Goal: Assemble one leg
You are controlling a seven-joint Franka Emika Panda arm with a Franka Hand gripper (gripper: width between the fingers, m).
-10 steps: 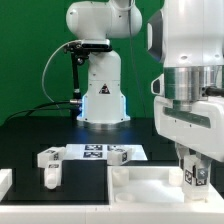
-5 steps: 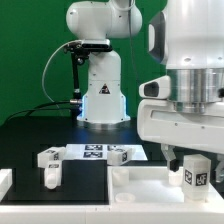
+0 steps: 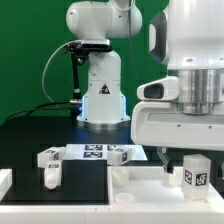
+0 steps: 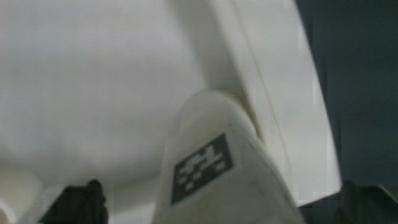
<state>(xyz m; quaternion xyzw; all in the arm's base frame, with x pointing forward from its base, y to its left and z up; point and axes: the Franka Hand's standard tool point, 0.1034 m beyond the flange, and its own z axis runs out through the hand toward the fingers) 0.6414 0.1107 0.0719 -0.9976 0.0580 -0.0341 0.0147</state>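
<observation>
The leg (image 3: 196, 176) stands at the lower right of the exterior view, released by the open pincer (image 3: 192, 160), on the tray-shaped panel (image 3: 135, 182); the wrist view shows its tag close up. It already stands in its corner hole, so screwing it in remains. I count four legs: this one and three more (image 3: 48, 160) (image 3: 118, 154) on the desk (image 3: 30, 135) by the marker board (image 3: 92, 151).
</observation>
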